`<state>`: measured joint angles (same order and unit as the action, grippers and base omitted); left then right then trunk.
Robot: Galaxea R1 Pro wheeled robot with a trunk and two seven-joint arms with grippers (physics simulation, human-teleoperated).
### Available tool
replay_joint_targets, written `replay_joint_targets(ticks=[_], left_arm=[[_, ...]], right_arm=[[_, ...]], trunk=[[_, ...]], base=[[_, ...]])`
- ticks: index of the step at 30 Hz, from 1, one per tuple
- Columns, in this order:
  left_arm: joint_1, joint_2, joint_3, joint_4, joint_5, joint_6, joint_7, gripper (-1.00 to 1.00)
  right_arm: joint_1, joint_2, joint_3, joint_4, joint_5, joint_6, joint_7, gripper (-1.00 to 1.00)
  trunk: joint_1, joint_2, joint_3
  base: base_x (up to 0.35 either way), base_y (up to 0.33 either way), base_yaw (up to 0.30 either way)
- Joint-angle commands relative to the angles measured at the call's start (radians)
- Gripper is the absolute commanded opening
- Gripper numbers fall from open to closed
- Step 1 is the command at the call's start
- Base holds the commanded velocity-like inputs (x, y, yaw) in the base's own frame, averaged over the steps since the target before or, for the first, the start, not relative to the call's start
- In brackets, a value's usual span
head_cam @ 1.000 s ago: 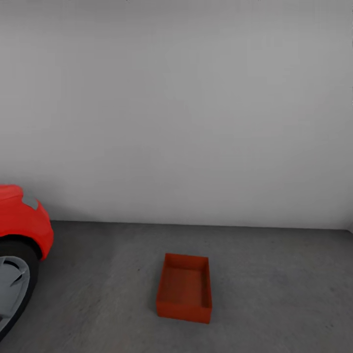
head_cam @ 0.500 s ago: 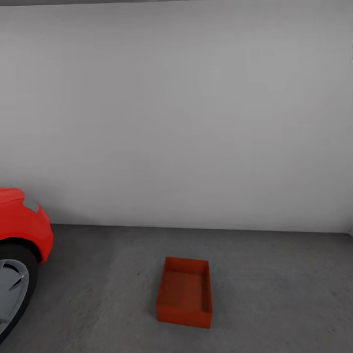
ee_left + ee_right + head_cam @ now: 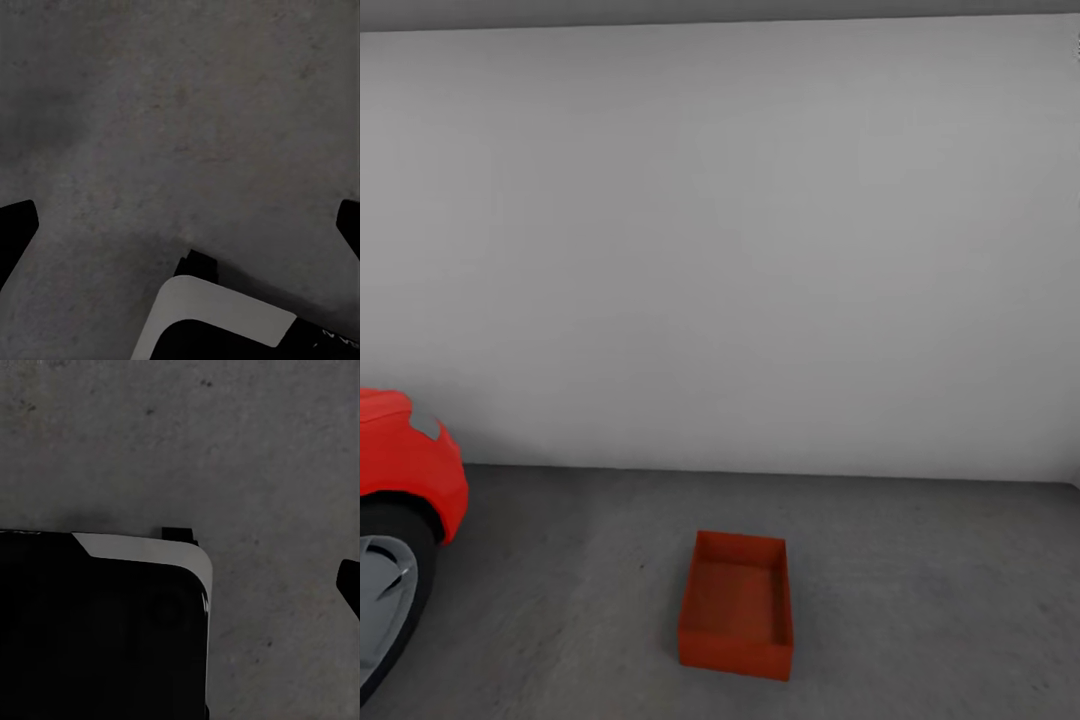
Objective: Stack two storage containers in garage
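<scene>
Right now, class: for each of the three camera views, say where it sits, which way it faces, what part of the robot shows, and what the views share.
Head view: high on the robot, facing the wall, a storage container and the red car; no robot part to point to.
Left wrist view: near the left claw, facing down at the floor; fingertips and robot base show.
Right wrist view: facing down; one fingertip and base show.
Shared: the grey floor.

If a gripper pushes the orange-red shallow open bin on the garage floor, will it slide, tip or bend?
The orange-red shallow open bin is low and flat-bottomed, so it probably slides rather than tips. Its thin walls may flex slightly. The rough dark grey floor would likely resist sliding.
</scene>
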<state>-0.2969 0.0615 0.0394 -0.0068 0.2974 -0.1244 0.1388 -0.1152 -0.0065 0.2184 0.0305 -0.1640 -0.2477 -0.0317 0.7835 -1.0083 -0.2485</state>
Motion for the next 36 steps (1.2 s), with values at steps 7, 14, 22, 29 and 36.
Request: replay_joint_targets(ticks=[7,14,22,29,36], left_arm=[[-0.001,0.0,0.004,0.001,0.002,-0.003,0.001,1.0],[-0.001,0.0,0.004,0.001,0.002,-0.003,0.001,1.0],[-0.001,0.0,0.004,0.001,0.002,-0.003,0.001,1.0],[-0.001,0.002,0.002,0.001,0.007,-0.002,0.001,1.0],[0.004,-0.03,0.004,0.006,0.012,0.011,0.006,1.0]], right_arm=[[-0.001,-0.004,0.006,0.002,-0.017,-0.002,-0.009,1.0],[-0.001,-0.007,0.009,0.002,-0.015,0.007,-0.016,1.0],[-0.001,-0.01,0.004,0.002,-0.021,0.005,-0.018,1.0],[-0.001,-0.014,0.004,0.002,-0.022,0.007,-0.011,1.0],[-0.001,-0.015,0.005,0.002,-0.021,0.007,-0.007,1.0]], trunk=[[0.0,-0.001,0.006],[0.0,-0.001,0.007],[0.0,-0.001,0.011],[0.0,-0.001,0.013],[0.0,-0.001,0.014]], base=[[0.0,0.0,0.0],[0.0,0.0,-0.004],[0.0,0.0,-0.206],[0.0,0.0,-0.284],[0.0,0.0,-0.292]])
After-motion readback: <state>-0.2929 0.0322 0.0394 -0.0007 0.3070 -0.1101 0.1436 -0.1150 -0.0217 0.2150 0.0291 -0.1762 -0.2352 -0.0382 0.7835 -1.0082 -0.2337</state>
